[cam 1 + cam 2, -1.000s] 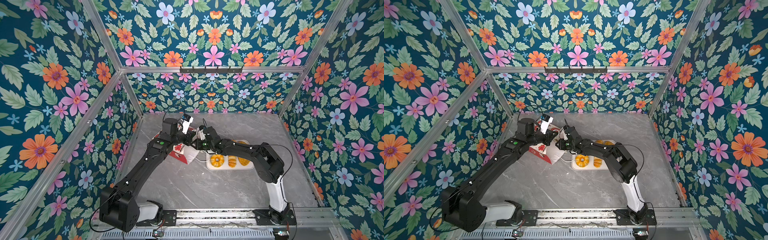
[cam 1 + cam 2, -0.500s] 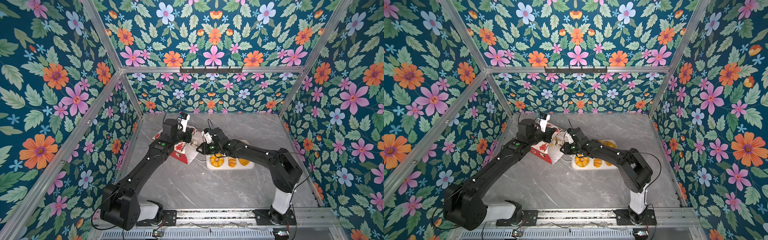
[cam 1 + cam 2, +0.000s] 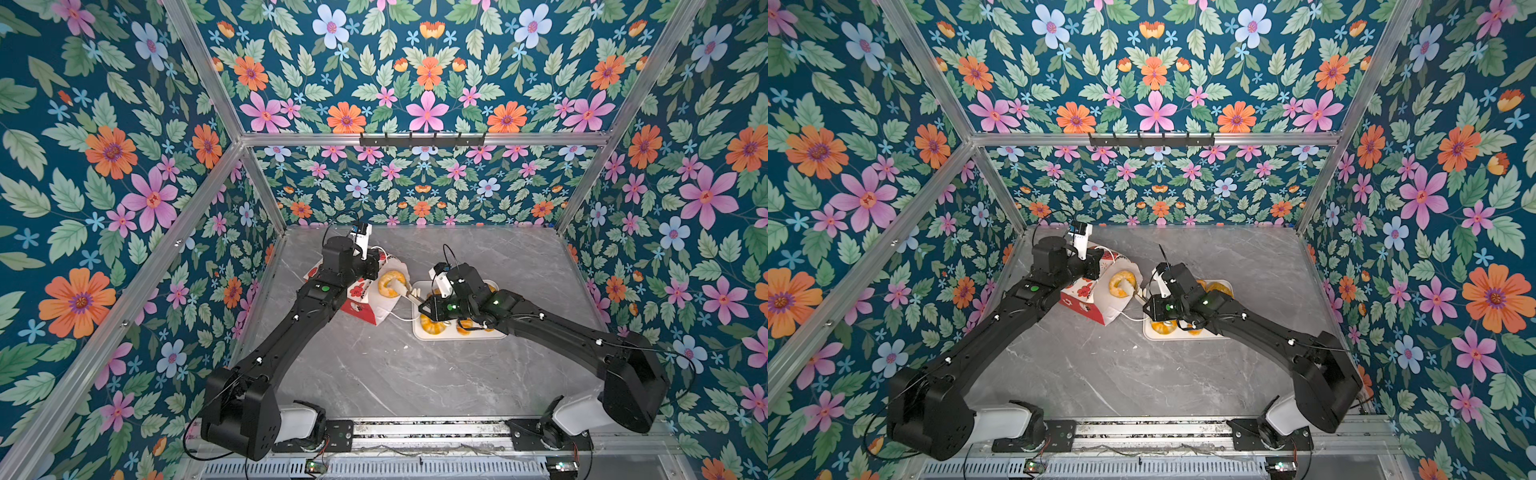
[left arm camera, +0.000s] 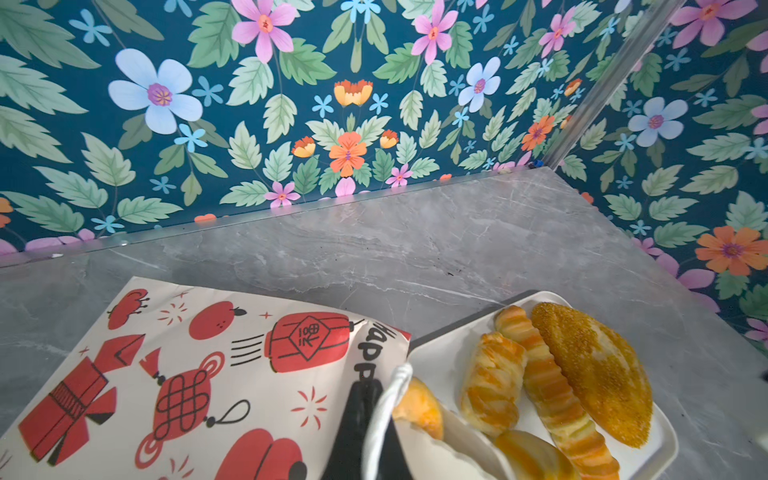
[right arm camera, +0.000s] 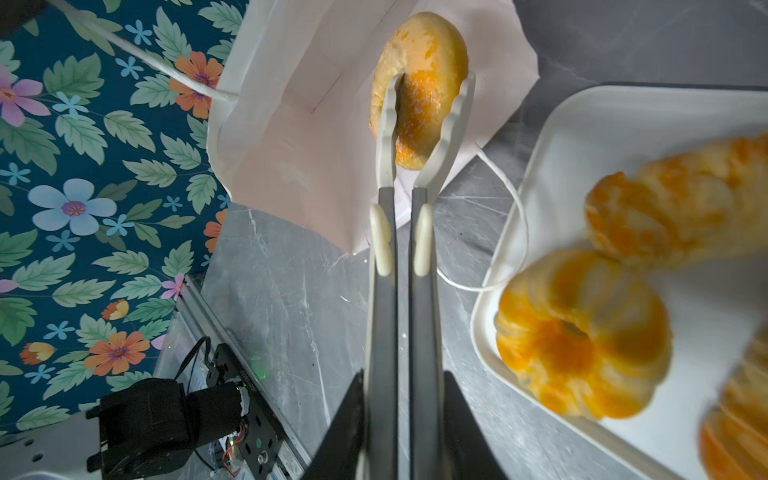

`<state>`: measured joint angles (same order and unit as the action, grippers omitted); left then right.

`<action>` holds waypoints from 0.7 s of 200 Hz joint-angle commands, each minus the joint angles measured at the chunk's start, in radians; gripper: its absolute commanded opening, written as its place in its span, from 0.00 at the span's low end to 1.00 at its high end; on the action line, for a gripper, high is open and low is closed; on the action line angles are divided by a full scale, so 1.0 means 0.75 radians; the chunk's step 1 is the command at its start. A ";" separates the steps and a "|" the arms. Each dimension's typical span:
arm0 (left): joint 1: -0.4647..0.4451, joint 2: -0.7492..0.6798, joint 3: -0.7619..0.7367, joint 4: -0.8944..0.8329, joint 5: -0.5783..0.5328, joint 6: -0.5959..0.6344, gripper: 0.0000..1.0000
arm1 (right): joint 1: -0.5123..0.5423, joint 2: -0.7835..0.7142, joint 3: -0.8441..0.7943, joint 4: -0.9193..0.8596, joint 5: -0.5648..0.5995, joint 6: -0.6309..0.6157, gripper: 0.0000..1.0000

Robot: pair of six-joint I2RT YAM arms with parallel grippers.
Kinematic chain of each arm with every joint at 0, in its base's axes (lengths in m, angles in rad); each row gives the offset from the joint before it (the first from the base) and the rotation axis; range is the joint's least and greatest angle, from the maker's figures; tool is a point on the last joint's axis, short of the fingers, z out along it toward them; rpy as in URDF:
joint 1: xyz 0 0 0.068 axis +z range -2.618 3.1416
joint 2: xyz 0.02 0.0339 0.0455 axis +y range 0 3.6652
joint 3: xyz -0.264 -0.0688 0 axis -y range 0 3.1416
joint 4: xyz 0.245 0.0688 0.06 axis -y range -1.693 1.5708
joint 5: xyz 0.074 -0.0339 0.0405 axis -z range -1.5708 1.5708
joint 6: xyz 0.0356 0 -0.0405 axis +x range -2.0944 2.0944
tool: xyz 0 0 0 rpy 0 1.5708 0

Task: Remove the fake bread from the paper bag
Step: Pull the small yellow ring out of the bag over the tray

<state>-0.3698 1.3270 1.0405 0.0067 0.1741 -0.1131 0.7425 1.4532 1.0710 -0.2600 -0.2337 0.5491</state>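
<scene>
1. Clamps tongs [image 5: 384,311] in right pincer [image 5: 402,378], jaws clenched on both grey arms.
2. Grasps bagel [image 5: 419,99] between the tongs' white tips, straight ahead of right pincer: one tip through the hole, one on the outer edge.
3. Holds bagel at the open mouth of bag [image 5: 299,124], white lining behind it; cannot tell whether fully clear of the rim.
4. Pinches bag's upper rim with left pincer [image 4: 360,399], clenched, with cord [image 4: 384,407] looping just beside the fingertips.
5. Under left pincer, on bench [image 4: 415,241]: bag [image 4: 187,374], printed face up, mouth turned toward right pincer.
6. In both top views, between the two pincers: bagel [image 3: 390,284] [image 3: 1121,284], just beside left pincer and raised off the bench.
7. Beside and partly beneath right pincer, on bench: tray [image 5: 623,133], near the bag's mouth.
8. On tray, beyond left pincer: pastry [image 4: 492,382], ridged loaf [image 4: 548,386] and seeded loaf [image 4: 594,370], side by side and touching.
9. Nearest right pincer on tray: ring bun [image 5: 582,336].
10. From the bag's mouth over the tray's rim, beside the tongs: second cord [image 5: 515,216], slack.
</scene>
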 commanded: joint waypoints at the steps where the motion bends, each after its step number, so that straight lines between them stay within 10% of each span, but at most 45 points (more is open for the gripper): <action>1: 0.010 0.011 -0.002 0.040 -0.091 0.018 0.00 | -0.012 -0.050 -0.014 -0.081 0.095 -0.035 0.14; 140: 0.165 -0.064 -0.186 0.166 -0.214 -0.020 0.00 | -0.237 -0.115 0.155 -0.549 -0.092 -0.056 0.14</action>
<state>-0.2527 1.2907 0.9108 0.0795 0.0013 -0.1177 0.5785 1.3441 1.1362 -0.5682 -0.2592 0.5426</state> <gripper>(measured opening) 0.056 0.257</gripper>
